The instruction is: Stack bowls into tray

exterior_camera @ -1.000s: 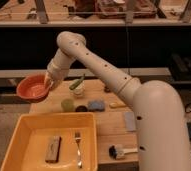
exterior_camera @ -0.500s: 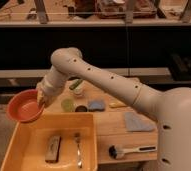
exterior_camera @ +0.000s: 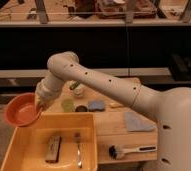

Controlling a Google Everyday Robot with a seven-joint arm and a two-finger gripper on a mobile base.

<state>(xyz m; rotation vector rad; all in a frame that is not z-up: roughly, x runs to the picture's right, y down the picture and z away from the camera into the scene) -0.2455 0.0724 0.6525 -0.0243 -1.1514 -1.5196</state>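
The orange-red bowl [exterior_camera: 22, 110] hangs tilted in the air over the far left corner of the yellow tray [exterior_camera: 19, 148]. My gripper [exterior_camera: 39, 106] is at the bowl's right rim and is shut on it. My white arm reaches in from the right across the wooden table. The tray sits at the table's front left and holds a brown block [exterior_camera: 53, 148] and a fork [exterior_camera: 78, 149].
On the table behind the tray are a pale green cup [exterior_camera: 67, 104], a dark round object [exterior_camera: 81, 108], a blue sponge [exterior_camera: 96, 105] and a white cup [exterior_camera: 78, 90]. A grey-blue cloth [exterior_camera: 136, 121] and a brush [exterior_camera: 129, 149] lie to the right.
The arm has swung the bowl leftward and downward, from above the table's back left to a spot over the tray's far left corner.
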